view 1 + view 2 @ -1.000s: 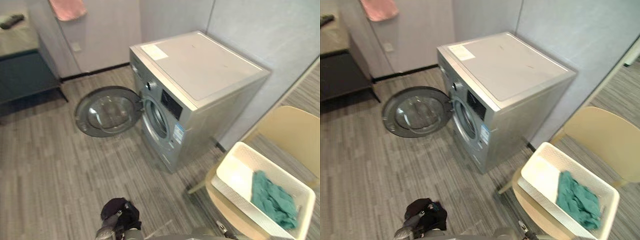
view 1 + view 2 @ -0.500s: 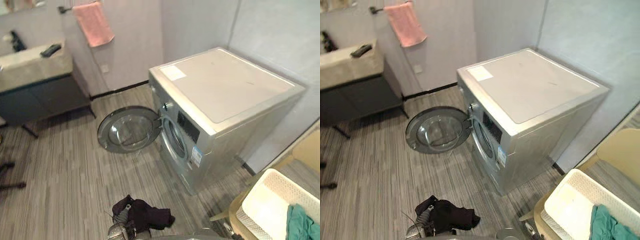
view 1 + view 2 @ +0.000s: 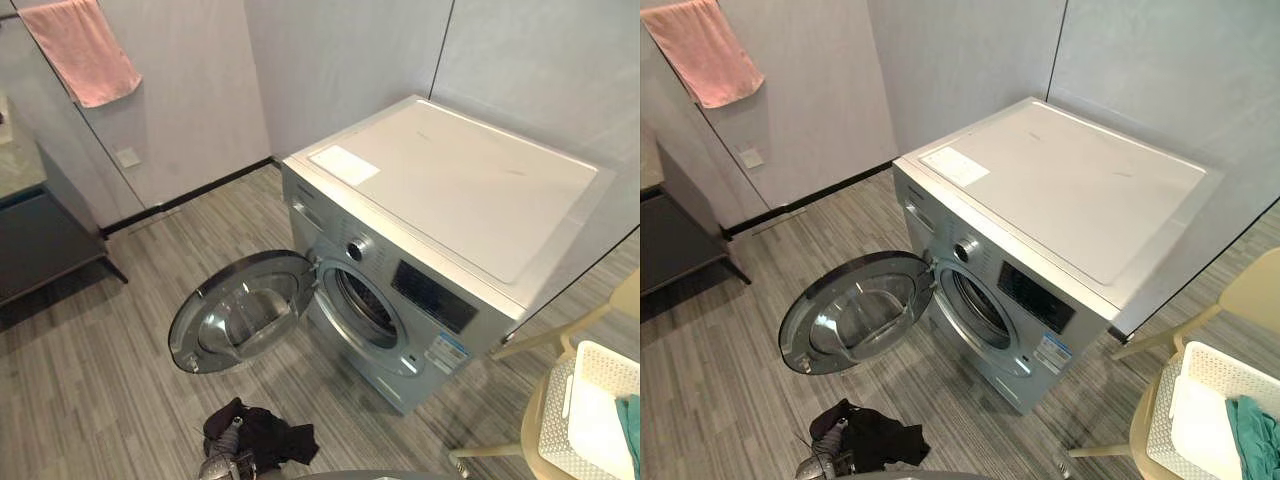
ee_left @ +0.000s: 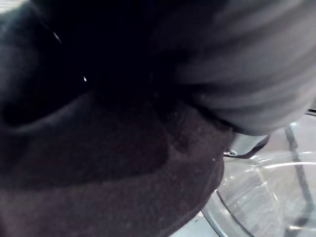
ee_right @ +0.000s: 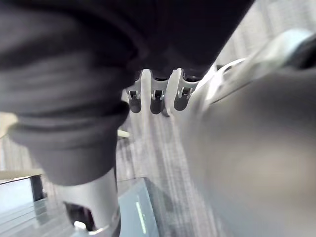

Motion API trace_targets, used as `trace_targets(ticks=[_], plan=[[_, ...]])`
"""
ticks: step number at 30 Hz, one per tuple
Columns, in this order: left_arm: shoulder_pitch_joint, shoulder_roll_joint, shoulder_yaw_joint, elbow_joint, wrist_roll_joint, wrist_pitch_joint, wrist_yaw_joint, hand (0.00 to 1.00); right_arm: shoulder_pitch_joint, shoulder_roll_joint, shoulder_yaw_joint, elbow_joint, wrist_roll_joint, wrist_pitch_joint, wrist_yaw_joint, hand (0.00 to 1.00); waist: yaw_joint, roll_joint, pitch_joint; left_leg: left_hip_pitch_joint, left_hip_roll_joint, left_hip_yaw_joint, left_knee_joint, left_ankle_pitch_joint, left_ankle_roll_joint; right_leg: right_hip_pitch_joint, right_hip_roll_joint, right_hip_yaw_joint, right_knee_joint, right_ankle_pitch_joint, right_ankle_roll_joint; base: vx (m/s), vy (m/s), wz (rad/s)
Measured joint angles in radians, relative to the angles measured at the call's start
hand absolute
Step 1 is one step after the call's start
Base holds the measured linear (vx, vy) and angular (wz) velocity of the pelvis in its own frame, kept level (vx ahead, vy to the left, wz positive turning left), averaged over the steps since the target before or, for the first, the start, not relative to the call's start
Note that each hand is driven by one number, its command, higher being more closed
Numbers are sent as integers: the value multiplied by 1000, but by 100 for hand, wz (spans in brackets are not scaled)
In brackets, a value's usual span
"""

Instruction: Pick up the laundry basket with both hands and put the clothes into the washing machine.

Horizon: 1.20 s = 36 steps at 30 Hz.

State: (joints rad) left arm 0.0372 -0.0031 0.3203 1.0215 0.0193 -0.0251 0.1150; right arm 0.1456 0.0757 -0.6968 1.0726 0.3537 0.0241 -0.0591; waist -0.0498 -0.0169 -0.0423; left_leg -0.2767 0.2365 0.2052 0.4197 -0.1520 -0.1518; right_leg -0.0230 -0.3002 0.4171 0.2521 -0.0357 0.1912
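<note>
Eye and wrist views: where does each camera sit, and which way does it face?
Left eye view: head, looking down at washing machine; left hand with dark garment at bottom.
Right eye view: beside it, shares that scene.
Left wrist view: left wrist, facing the dark garment and open door.
Right wrist view: right wrist, past right hand toward floor.

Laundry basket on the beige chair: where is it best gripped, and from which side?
Probably by the top rim of two opposite walls, coming from above: the laundry basket stands open-topped on the chair, and the rim that shows is free.
</note>
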Motion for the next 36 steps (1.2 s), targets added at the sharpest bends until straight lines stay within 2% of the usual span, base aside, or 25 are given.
trace_targets(ticks=[1, 2, 3, 5, 6, 7, 8, 9, 10, 11, 12, 14, 17, 18, 19, 20, 22, 24, 26, 27, 29, 31, 32, 34, 36], plan=[[0, 4, -38, 0, 4, 0, 0, 100, -4, -4, 9, -8, 1, 2, 3, 0, 2, 4, 2, 40, 1, 60, -16, -11, 19, -39, -2, -7, 21, 97, -28, 162, 515, -119], [-1, 7, -59, -4, 15, 0, -1, 100, -11, -5, 29, -27, -1, 4, 6, 0, 1, 14, 5, 85, 8, 125, -45, -22, 41, -85, 2, -63, 79, 121, -64, 122, 465, -124], [-2, 9, -68, -11, 15, 0, 0, 100, -11, -7, 40, -35, 0, 4, 8, 0, -4, 16, 7, 108, 9, 157, -65, -26, 48, -115, 0, -108, 128, 105, -83, 61, 262, -114], [-11, 15, -77, -15, 19, -1, 1, 100, -12, -13, 79, -42, 0, 2, 16, 0, -13, 17, 8, 177, 4, 243, -128, -26, 57, -196, 24, -259, 261, 2, -111, 38, 163, -117], [-17, 19, -77, -14, 20, 0, 1, 100, -16, -23, 121, -41, 0, -1, 18, 0, -22, 21, 10, 236, 2, 328, -181, -24, 60, -239, 90, -354, 337, -95, -92, 12, 89, -135], [-20, 20, -77, -11, 20, 0, 1, 100, -25, -27, 134, -41, 0, -2, 19, 0, -22, 21, 10, 255, -2, 358, -200, -19, 63, -252, 121, -381, 350, -130, -86, 24, 55, -156], [-24, 20, -86, -8, 24, 0, 1, 100, -31, -30, 154, -35, -1, -6, 21, 0, -27, 22, 11, 293, -15, 417, -250, 3, 60, -256, 194, -402, 328, -161, -81, 33, -3, -122], [-35, 20, -96, -3, 27, -1, -1, 100, -34, -35, 165, -33, -1, -10, 23, 0, -29, 21, 11, 305, -33, 448, -278, 20, 56, -253, 245, -425, 269, -181, -97, 72, -31, -140], [-71, 24, -121, 27, 32, 0, -2, 100, -51, -52, 169, -17, -1, -17, 24, 0, -28, 36, 22, 309, -52, 454, -312, 32, 48, -218, 251, -477, 149, -193, -151, 80, -38, -101], [-96, 19, -132, 41, 32, 2, -3, 100, -62, -63, 168, -6, -1, -19, 25, 0, -31, 43, 32, 305, -60, 456, -327, 36, 43, -193, 257, -475, 91, -185, -173, 36, -30, -63], [-137, -1, -144, 58, 32, 8, -5, 100, -91, -84, 163, 16, -1, -19, 24, 0, -51, 82, 67, 311, -62, 444, -366, 74, 48, -172, 275, -476, 35, -149, -187, 57, -62, -20], [-177, -38, -162, 55, 34, 6, -6, 100, -82, -86, 112, 44, 7, -19, 20, 0, -46, 97, 95, 358, -59, 420, -378, 104, 31, -138, 280, -470, 24, -147, -191, 76, -82, -9], [-166, -64, -235, -28, 30, 5, -8, 100, -69, -56, 114, 34, 11, -21, 14, 0, -45, 51, 127, 272, 53, 375, 26, 86, 26, -40, 269, -465, 2, -152, -198, 65, -151, -4], [-161, -63, -262, -62, 28, 5, -14, 100, -67, -54, 132, 20, 11, -20, 12, 0, -39, 46, 137, 199, 102, 317, 212, 106, 54, -18, 273, -463, 1, -163, -215, -24, -152, -29], [-144, -62, -308, -121, 19, 4, -26, 100, -65, -61, 155, -4, 11, -21, 7, 0, -23, 55, 149, 97, 139, 223, 414, 136, 98, -9, 291, -440, 14, -175, -232, -36, 16, -63], [-124, -58, -358, -175, 18, -2, -31, 100, -66, -65, 168, -23, 11, -22, 4, 0, -7, 70, 155, 41, 131, 150, 512, 150, 105, -5, 295, -409, 31, -186, -233, -24, 86, -79], [-91, -58, -404, -238, 11, -6, -42, 100, -59, -77, 190, -40, 10, -22, -4, 0, 7, 88, 156, 10, 95, 104, 532, 268, 136, -1, 294, -369, 49, -208, -220, 18, 132, -67], [-43, -58, -450, -310, -1, -19, -52, 100, -60, -94, 207, -38, 10, -19, -5, 0, 9, 85, 153, 0, 32, 63, 537, 362, 130, -6, 250, -322, 48, -224, -207, 102, 161, -48], [-25, -45, -493, -354, -12, -25, -62, 100, -73, -92, 220, -38, 11, -20, -5, 0, 8, 89, 151, -42, -3, 23, 511, 202, 139, -38, 221, -289, 48, -222, -198, 139, 141, -28], [-20, -42, -516, -365, -15, -30, -71, 100, -83, -99, 232, -34, 10, -19, -3, 0, 9, 89, 151, -47, -34, -56, 368, 77, 120, -63, 208, -267, 49, -211, -178, 152, 161, -48], [-12, -37, -532, -363, -28, -29, -72, 100, -121, -110, 225, 5, 9, -28, -2, 0, 7, 92, 159, 18, -69, -174, 13, 69, 96, -97, 200, -223, 69, -215, -164, 194, 257, -62], [-31, -31, -593, -360, -28, -30, -75, 100, -157, -142, 226, 20, 7, -45, -1, 0, -12, 136, 184, 86, -81, -226, -247, 162, 26, -132, 193, -192, 130, -257, -96, 173, 339, -52], [-44, -28, -609, -358, -28, -30, -78, 100, -167, -155, 228, 20, 7, -48, -1, 0, -22, 140, 192, 89, -92, -225, -254, 141, 1, -148, 184, -185, 145, -269, -77, 113, 332, -31], [-133, 0, -637, -356, -28, -37, -75, 100, -238, -156, 269, 20, 12, -59, -2, 0, -32, 97, 277, 26, -157, -157, -190, 87, 35, -246, 126, -113, 228, -281, -45, -8, 317, -32], [-190, 17, -643, -355, -28, -37, -68, 100, -265, -152, 283, 7, 30, -63, -4, 0, -48, 89, 324, -57, -170, -141, -100, 64, 57, -299, 113, -91, 249, -270, -23, -94, 220, -18]])
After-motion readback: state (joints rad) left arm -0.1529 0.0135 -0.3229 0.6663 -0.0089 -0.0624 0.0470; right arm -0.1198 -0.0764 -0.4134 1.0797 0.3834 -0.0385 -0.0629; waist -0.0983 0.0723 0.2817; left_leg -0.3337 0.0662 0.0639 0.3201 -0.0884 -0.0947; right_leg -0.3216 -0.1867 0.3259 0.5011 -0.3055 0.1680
